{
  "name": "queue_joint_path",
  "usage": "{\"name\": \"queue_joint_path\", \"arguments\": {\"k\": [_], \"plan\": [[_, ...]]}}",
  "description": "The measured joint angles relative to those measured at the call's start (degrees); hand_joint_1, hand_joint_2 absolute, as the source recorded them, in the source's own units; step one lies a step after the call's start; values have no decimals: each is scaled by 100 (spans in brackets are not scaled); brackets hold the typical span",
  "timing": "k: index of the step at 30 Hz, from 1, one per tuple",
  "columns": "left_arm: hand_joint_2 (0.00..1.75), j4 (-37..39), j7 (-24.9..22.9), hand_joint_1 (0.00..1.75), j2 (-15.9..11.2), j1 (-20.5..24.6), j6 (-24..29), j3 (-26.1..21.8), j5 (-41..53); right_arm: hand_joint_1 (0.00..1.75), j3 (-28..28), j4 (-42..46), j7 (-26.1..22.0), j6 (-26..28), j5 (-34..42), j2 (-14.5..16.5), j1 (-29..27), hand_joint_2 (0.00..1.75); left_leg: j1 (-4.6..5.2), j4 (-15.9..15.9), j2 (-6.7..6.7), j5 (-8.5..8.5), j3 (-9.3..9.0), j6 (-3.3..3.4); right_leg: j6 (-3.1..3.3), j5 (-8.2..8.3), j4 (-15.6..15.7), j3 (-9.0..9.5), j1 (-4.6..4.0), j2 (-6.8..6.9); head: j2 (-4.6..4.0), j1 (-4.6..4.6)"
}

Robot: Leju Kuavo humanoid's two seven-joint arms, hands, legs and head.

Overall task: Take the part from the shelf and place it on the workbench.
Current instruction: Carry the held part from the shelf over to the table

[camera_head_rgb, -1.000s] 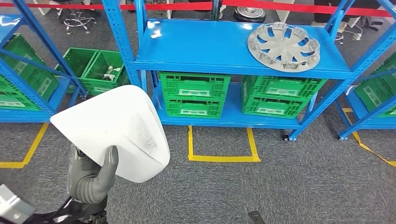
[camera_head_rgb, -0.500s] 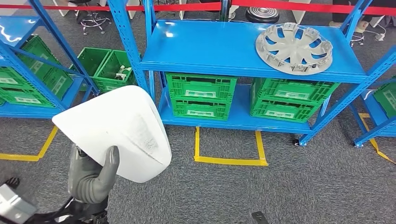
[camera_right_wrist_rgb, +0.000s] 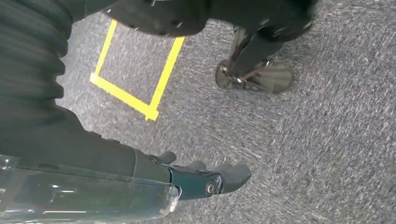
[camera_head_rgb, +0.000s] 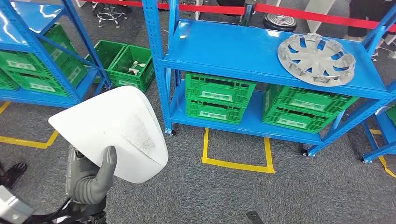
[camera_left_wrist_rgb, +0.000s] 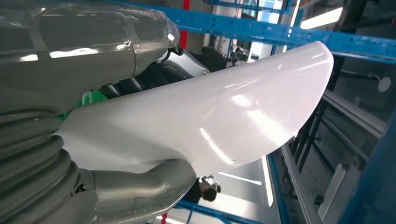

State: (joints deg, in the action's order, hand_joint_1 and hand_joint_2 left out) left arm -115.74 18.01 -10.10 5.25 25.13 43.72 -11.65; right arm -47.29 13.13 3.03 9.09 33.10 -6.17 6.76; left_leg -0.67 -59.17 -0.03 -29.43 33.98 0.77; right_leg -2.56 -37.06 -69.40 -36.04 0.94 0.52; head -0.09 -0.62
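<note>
At seven o'clock your left hand [camera_head_rgb: 88, 179] grips the white curved panel [camera_head_rgb: 112, 130], already off the blue shelf [camera_head_rgb: 243, 51]; right hand [camera_right_wrist_rgb: 205, 182] hangs empty, fingers loosely curled; workbench placement remains.

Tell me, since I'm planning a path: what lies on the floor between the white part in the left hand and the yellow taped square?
In the head view, bare grey carpet lies between the white part, held by the left hand, and the yellow taped square.

One white part [camera_head_rgb: 112, 130], one wheel cover [camera_head_rgb: 316, 58], two robot hands [camera_head_rgb: 88, 177], several green crates [camera_head_rgb: 215, 95]
</note>
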Motion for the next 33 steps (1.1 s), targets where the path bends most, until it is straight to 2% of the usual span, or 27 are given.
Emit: {"name": "queue_joint_path", "arguments": {"k": [1,2,3,4,6,8,10,12,14,16,17,18,19,20,22,23,24,25,26,27,29,31,32,33], "plan": [[175,1,0,175,1,-2,1,1,0,0,-4,-1,0,0,-1,-1,-8,175,10,-1,-57,1,-1,9,6,-95,-316,-148,-2,-15,0,-31],[175,1,0,175,1,-3,2,1,0,0,-6,-1,1,0,-1,0,-14,175,19,-2,-118,2,-6,13,21,-74,-445,-219,-4,-25,0,-56],[175,1,0,175,1,-4,2,1,0,0,-8,-1,1,0,-1,0,-16,175,28,-2,-180,2,-14,15,46,66,-342,-188,-6,-41,0,-76],[175,1,0,175,1,-3,3,1,0,0,-10,0,1,0,-1,0,-14,175,34,-3,-241,2,-24,14,81,286,-45,-69,-10,-82,0,-94],[175,1,0,175,2,-1,3,1,0,0,-14,1,1,0,-1,-12,-10,175,39,-8,-352,3,-21,4,165,653,683,227,-13,-285,0,-119],[175,1,0,175,3,-1,4,1,-1,0,-21,1,1,1,-2,-25,-9,175,25,-15,-453,23,28,-40,210,729,1071,381,-23,-420,0,-136],[175,1,0,175,3,-3,5,0,-2,0,-29,3,1,1,-2,-21,-9,175,9,-5,-539,49,68,-108,223,720,1166,423,-25,-346,0,-162],[175,0,2,175,-1,-1,5,-3,-2,0,-36,8,1,1,-3,-12,-3,175,26,-109,-323,-50,125,-178,263,756,1231,459,-2,-235,0,-141],[175,1,2,175,-5,2,6,-4,-2,0,-39,11,1,2,-3,-8,6,175,25,-613,-24,-360,365,-242,299,777,1277,485,10,-121,0,-50],[175,2,1,175,-10,0,7,-4,-2,0,-40,11,1,2,-3,-8,-2,175,-10,-1271,23,-630,698,-290,304,771,1280,490,10,1,0,34],[175,5,0,175,-13,-2,7,-4,-2,0,-42,11,1,2,-3,-5,-6,175,-24,-1412,26,-630,775,-308,299,765,1278,493,12,62,0,59],[175,9,0,175,-15,-3,7,-4,-2,0,-43,12,1,1,-3,-2,-5,175,-35,-1348,40,-526,744,-322,286,756,1276,502,16,119,0,79],[175,13,0,175,-17,-3,7,-4,-2,0,-44,13,1,1,-3,5,-1,175,-44,-1089,79,-343,606,-331,267,742,1272,517,22,168,0,97],[175,15,0,175,-18,-3,7,-4,-2,0,-44,14,1,1,-3,10,4,175,-46,-726,181,-153,409,-335,239,724,1263,536,25,209,0,115],[175,15,1,175,-17,2,7,-4,-2,0,-44,14,1,1,-3,10,11,175,-7,-152,418,32,99,-298,163,675,1229,562,3,277,0,167],[175,15,1,175,-16,2,8,-5,-2,0,-44,14,1,2,-3,8,11,175,13,-33,480,34,45,-258,132,657,1219,572,-12,320,0,173],[175,14,2,175,-15,2,9,-6,-2,0,-44,14,1,2,-3,5,9,175,32,-9,460,17,45,-213,107,646,1219,584,-24,374,0,170],[175,14,2,175,-15,0,9,-7,-2,0,-44,14,1,2,-3,6,8,175,28,-11,388,25,59,-162,88,637,1230,601,-24,433,0,149],[175,13,3,175,-14,0,10,-8,-2,0,-45,15,1,2,-3,8,10,175,22,-6,314,36,66,-127,63,598,1217,613,-11,423,0,128],[175,12,3,175,-12,1,10,-8,-2,0,-45,15,1,2,-3,10,12,175,16,1,243,50,67,-92,41,510,1132,594,1,350,0,107],[175,11,3,175,-7,4,8,-7,-2,0,-46,16,1,2,-3,10,9,175,8,8,97,69,67,-33,17,172,598,382,12,109,0,35],[175,14,2,175,-4,2,7,-5,-2,0,-47,16,1,2,-4,7,-9,175,27,7,-60,76,69,2,32,-144,-163,33,0,-5,0,-41],[175,16,1,175,-5,1,5,-5,-2,0,-48,15,1,2,-4,7,-17,175,40,7,-144,78,66,14,49,-171,-375,-80,-6,-23,0,-69],[175,16,1,175,-5,0,4,-5,-2,0,-48,15,0,2,-5,7,-20,175,53,6,-227,80,58,19,78,-69,-361,-97,-12,-40,0,-93]]}}
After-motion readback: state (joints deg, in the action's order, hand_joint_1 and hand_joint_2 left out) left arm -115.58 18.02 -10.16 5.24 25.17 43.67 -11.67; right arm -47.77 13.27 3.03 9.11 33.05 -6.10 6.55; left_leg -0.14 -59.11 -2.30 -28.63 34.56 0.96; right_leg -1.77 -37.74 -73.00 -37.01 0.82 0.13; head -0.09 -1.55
